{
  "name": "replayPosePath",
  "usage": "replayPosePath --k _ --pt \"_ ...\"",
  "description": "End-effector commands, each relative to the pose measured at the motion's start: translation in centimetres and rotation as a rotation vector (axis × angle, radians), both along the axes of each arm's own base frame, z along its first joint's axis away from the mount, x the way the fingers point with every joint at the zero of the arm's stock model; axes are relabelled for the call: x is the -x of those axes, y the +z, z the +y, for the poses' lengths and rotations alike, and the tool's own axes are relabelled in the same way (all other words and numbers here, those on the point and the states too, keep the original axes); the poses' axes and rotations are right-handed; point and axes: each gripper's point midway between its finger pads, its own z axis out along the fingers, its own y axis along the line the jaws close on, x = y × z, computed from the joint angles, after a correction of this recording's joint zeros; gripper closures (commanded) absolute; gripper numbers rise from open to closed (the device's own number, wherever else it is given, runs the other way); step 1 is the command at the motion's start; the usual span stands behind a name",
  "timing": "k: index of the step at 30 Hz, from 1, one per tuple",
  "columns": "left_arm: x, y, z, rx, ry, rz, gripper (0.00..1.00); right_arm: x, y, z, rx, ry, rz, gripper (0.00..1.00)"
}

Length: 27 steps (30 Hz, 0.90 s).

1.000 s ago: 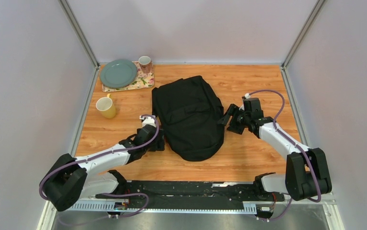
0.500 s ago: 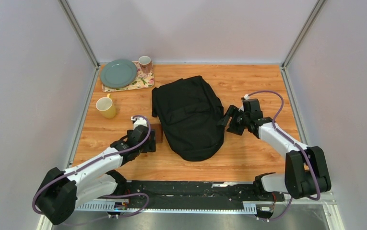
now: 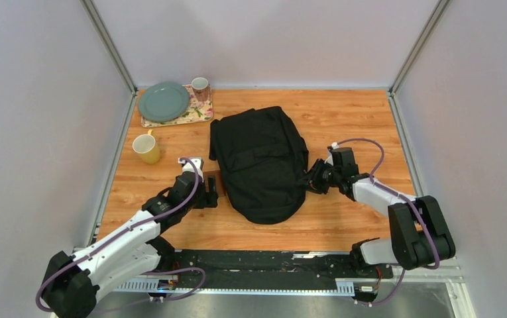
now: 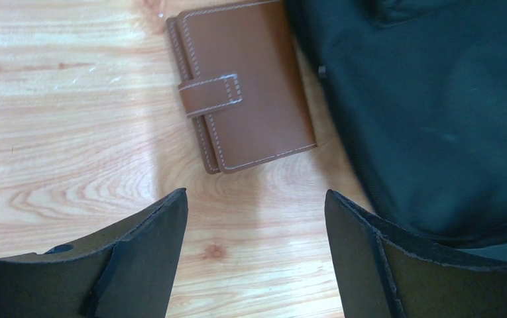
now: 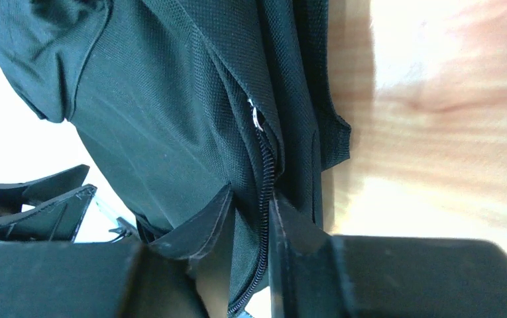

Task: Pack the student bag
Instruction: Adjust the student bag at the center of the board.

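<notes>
The student bag (image 3: 260, 162), a large black backpack, lies flat mid-table. A small brown wallet (image 3: 213, 181) with a strap closure lies on the wood against the bag's left edge. In the left wrist view the wallet (image 4: 244, 86) sits just beyond my left gripper (image 4: 256, 199), which is open and holds nothing, with the bag (image 4: 436, 119) to its right. My left gripper (image 3: 208, 194) hovers at the wallet's near side. My right gripper (image 3: 308, 179) is at the bag's right edge. In the right wrist view my right gripper (image 5: 250, 199) is shut on a fold of bag fabric (image 5: 171, 112) beside the zip.
A yellow mug (image 3: 146, 148) stands left of the bag. At the back left, a floral mat (image 3: 194, 114) carries a green plate (image 3: 164, 101) and a pink mug (image 3: 200, 87). Grey walls enclose the table on three sides.
My left arm drew back toward the near left, uncovering the wallet. My right gripper moved in to the bag's right edge and closed on the fabric there.
</notes>
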Motion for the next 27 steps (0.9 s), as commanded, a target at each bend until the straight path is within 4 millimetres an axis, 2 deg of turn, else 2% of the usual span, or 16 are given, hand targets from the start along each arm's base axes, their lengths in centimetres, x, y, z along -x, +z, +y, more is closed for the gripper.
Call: replayPosePath --k 1,4,6,7,8,9,11,12,13,16,18,19,20,22,23,27 --pt "-1.0 3.5 -1.9 0.086 -0.050 -0.065 0.17 1.2 1.2 1.9 -0.067 -0.020 -0.022 0.85" --pt "-1.1 4.7 -3.4 0.143 -0.100 -0.072 0.17 2.4 1.1 1.5 -0.060 -0.164 -0.042 1.00" --pt "-0.8 5.2 -4.7 0.189 -0.151 -0.060 0.16 2.6 2.7 0.8 -0.088 -0.310 -0.138 1.00" --pt "-0.9 5.7 -5.2 0.208 -0.168 -0.063 0.16 4.2 0.9 0.1 -0.116 -0.387 -0.088 1.00" --pt "-0.7 5.8 -5.8 0.228 -0.194 -0.051 0.16 4.7 1.1 0.2 -0.128 -0.411 -0.126 1.00" --pt "-0.7 5.8 -6.1 0.234 -0.202 -0.045 0.16 4.3 2.7 -0.6 -0.169 -0.469 -0.212 0.99" --pt "-0.6 5.9 -6.8 0.256 -0.227 -0.030 0.16 4.8 3.4 -0.9 -0.158 -0.464 -0.249 0.74" --pt "-0.6 5.9 -6.9 0.261 -0.226 -0.025 0.16 5.5 2.3 -1.9 -0.076 -0.462 -0.224 0.62" --pt "-0.6 5.8 -7.1 0.266 -0.231 -0.021 0.16 5.6 2.9 -2.3 -0.057 -0.455 -0.246 0.44" --pt "-0.6 5.4 -7.4 0.285 -0.233 -0.011 0.16 5.5 4.2 -3.2 0.060 -0.399 -0.296 0.16" --pt "-0.4 5.2 -7.8 0.296 -0.249 0.003 0.16 4.9 5.9 -3.7 0.139 -0.352 -0.337 0.10" --pt "-0.2 5.1 -7.9 0.297 -0.257 0.008 0.16 4.3 5.5 -4.1 0.199 -0.341 -0.326 0.08" --pt "0.0 4.9 -8.0 0.300 -0.264 0.022 0.16 3.6 6.9 -3.9 0.214 -0.318 -0.339 0.07" --pt "0.3 4.3 -7.9 0.298 -0.267 0.039 0.16 1.9 7.0 -5.4 0.294 -0.299 -0.327 0.06" --pt "0.5 4.2 -8.0 0.307 -0.268 0.047 0.16 1.3 6.2 -4.3 0.270 -0.220 -0.277 0.06" --pt "1.7 3.3 -8.3 0.344 -0.288 0.085 0.16 -2.3 7.6 -4.1 0.230 -0.094 -0.293 0.06"
